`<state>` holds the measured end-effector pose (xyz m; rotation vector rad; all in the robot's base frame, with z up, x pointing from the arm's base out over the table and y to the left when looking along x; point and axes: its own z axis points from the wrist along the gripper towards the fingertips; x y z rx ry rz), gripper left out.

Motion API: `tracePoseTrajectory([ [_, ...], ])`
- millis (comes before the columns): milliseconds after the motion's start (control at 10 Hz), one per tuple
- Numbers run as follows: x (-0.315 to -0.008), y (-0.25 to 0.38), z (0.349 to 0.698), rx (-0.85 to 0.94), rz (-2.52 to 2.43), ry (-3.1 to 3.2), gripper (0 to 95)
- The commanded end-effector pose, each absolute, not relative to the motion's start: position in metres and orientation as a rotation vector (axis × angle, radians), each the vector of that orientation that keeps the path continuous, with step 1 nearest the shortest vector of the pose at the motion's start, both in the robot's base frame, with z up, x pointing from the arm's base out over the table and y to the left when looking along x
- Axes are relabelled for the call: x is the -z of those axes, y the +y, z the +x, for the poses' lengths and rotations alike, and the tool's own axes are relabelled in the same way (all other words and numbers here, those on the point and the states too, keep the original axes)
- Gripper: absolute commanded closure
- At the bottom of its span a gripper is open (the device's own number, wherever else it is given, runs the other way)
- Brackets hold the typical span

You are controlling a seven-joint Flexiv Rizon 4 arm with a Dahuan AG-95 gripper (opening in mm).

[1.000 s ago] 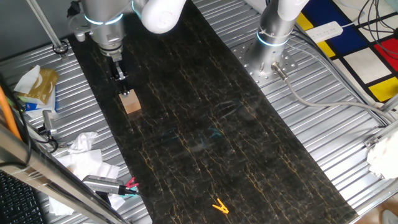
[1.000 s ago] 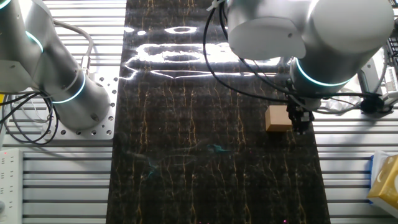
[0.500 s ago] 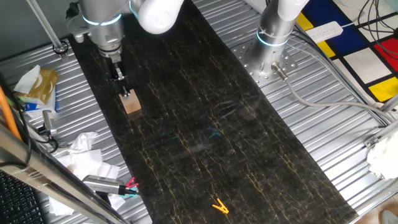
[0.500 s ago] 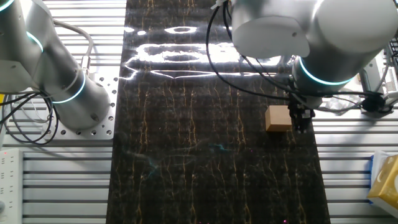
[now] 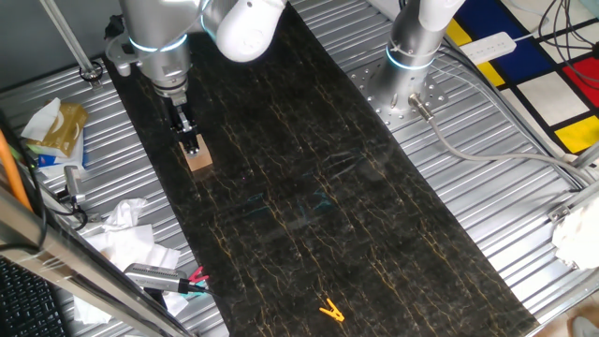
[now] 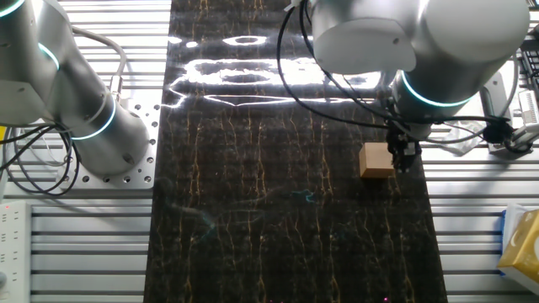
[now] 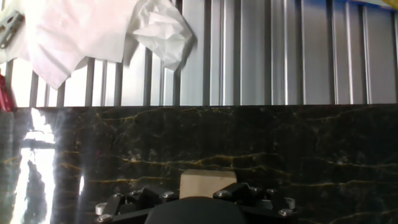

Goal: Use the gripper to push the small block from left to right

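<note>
Fixed cameras show you the arm with its gripper (image 5: 191,143) raised near the small block (image 5: 197,157), which sits just ahead of the fingers near the dark mat's (image 5: 309,187) edge, so nearly the whole push remains. The fingers are apart. Since a second ago, the gripper has closed in; the block looks unmoved.

We see a ribbed metal table (image 5: 487,178) overlaid along its length by a glossy black, gold-veined mat (image 5: 309,187). On the mat rest the small block (image 5: 197,159), near one long edge, and, well apart at the far end, an orange clip (image 5: 330,310). Directly on the ribbed metal lie crumpled white paper (image 5: 126,229) and the second arm's base plate (image 5: 404,94).
</note>
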<state>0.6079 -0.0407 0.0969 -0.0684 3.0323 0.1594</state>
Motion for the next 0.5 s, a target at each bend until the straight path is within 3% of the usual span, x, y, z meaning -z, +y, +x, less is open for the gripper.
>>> tracePoseTrajectory([
  [100,-0.0946,-0.0364,0.6080,-0.156,-0.059,3.039,19.0],
  [500,-0.0903,-0.0369,0.6037,-0.151,-0.064,3.040,19.0],
])
